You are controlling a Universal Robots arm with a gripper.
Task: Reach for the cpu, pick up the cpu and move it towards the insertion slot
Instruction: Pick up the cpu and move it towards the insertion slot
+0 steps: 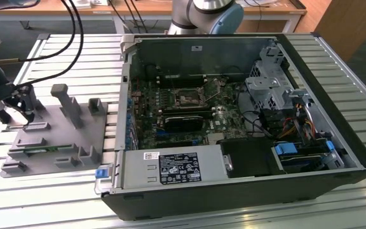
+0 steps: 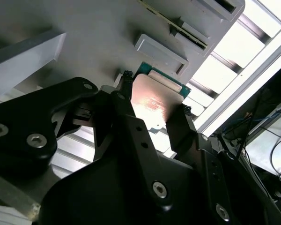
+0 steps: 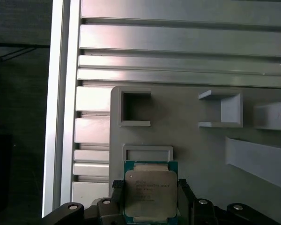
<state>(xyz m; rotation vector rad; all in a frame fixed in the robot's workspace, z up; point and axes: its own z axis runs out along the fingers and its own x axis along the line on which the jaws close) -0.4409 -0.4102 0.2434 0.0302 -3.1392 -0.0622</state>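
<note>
Against opposite cpu (image 3: 151, 197) edges, the claw (image 3: 150, 186)

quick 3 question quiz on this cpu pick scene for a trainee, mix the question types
1. True or false: the cpu sits in the insertion slot.
2. What flanks the cpu on two sides in both wrist views? A) the fingers of the gripper B) two cables C) a person's hand
3. Fill in: in the exterior view, the grey fixture plate under the gripper lies to the computer case's ____ (the exterior view's side).

Key: 1 false; 2 A; 3 left.
</note>
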